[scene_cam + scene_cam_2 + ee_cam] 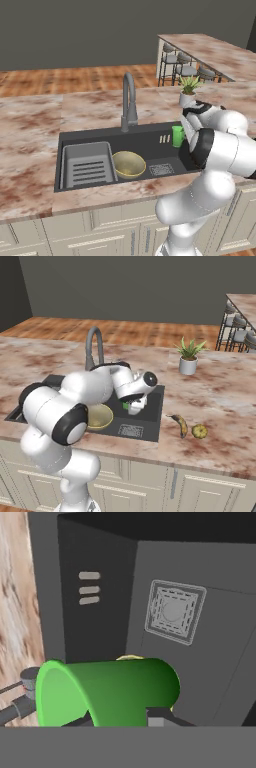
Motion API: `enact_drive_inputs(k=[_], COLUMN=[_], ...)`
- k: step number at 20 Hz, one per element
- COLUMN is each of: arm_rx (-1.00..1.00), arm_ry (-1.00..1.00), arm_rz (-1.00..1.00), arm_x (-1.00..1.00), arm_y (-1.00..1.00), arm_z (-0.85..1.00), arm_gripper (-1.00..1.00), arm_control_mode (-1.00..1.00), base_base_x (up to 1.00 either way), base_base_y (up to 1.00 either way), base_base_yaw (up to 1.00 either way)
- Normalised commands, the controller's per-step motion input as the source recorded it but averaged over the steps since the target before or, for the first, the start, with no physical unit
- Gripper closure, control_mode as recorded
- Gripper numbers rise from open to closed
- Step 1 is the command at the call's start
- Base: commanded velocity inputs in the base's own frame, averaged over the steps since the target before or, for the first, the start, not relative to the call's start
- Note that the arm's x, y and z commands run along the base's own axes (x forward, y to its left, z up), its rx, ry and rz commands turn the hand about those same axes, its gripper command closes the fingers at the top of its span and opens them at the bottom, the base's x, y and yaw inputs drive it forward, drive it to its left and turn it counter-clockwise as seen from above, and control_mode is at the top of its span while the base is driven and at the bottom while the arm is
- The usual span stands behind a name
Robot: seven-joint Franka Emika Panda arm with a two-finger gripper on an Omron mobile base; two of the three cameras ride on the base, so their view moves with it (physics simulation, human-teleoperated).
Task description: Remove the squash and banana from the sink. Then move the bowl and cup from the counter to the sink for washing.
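Across the marbled counter (30, 150) the dark grey sink (100, 136) is set, its long side running left to right in the left base view, with the gooseneck faucet (128, 102) rising behind it. A ribbed tray insert (88, 164) is seen at the left end of the basin in that view; in the right base view it is hidden by the arm. The bowl (129, 164) is resting upright on the sink floor just beside the tray, and a square drain (161, 169) lies to its right. In the right base view the bowl (100, 416) is half covered by the arm.

The cup (107, 692) is grasped by the clenched fingers (155, 716) above the right part of the basin. In the hand view its long axis is seen lying across the picture, with the open mouth toward the left and the base toward the right. In the left base view the cup (177, 136) is seen as a green shape against the back wall of the sink, partly cut off by the arm; in the right base view only a small green patch (125, 405) is visible under the hand.

On the counter to the right of the sink, the banana (182, 425) is laid with its long axis pointing away from the front edge, and the squash (199, 431) is placed just beside it. A potted plant (188, 357) is set farther back.
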Motion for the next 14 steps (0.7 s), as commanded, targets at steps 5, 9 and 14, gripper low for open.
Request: enact_drive_inputs(k=[5, 9, 14], arm_rx=[0.00, 0.00, 0.00], arm_ry=[0.07, 0.04, 0.02], arm_rz=[-0.02, -0.03, -0.02], arm_x=[0.18, 0.17, 0.16], arm_y=[0.00, 0.00, 0.00], arm_z=[-0.33, -0.34, -0.35], arm_gripper=[1.00, 1.00, 1.00], arm_control_mode=[-1.00, -1.00, -1.00], base_base_x=[0.00, 0.00, 0.00], base_base_y=[0.00, 0.00, 0.00], base_base_yaw=[0.00, 0.00, 0.00])
